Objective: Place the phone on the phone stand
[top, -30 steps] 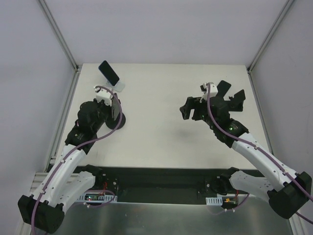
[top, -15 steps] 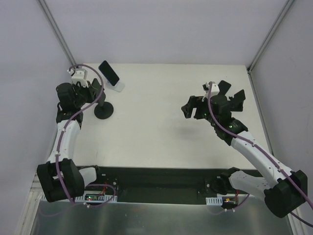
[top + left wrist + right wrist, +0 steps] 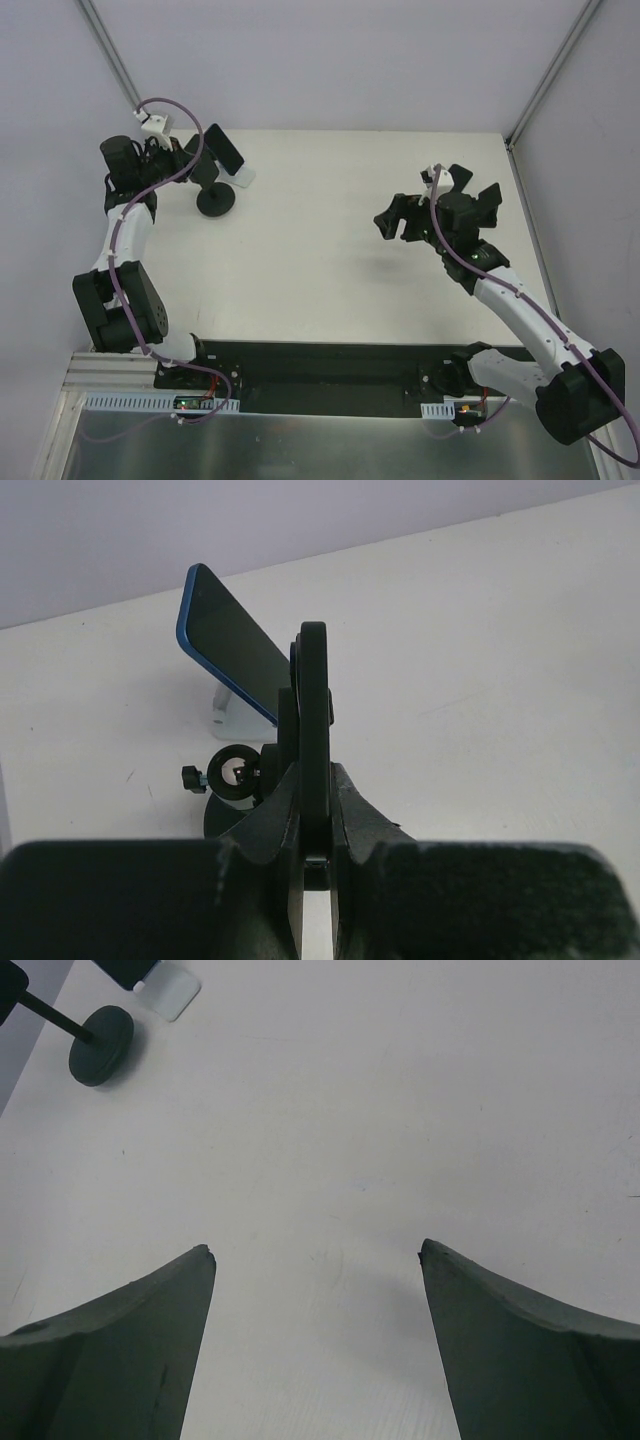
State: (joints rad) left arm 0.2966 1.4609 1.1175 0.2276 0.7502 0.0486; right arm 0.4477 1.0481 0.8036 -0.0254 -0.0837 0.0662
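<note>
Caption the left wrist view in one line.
Left gripper grips the black stand; phone leans on a white block behind.

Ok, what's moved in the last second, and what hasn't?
The left gripper, jaws shut on the black stand, swung left and away from the arm bases. It carried the stand toward the far-left corner, and the stand's round base is now close beside the phone. Nothing was let go. The phone kept leaning on its white holder, and the right gripper stayed open, roughly where it was.

The top view overlooks the whole table (image 3: 330, 260) from behind the arms. The left wrist view sits close to the black stand (image 3: 313, 710) and phone (image 3: 235, 655); the right wrist view sees both from afar.
</note>
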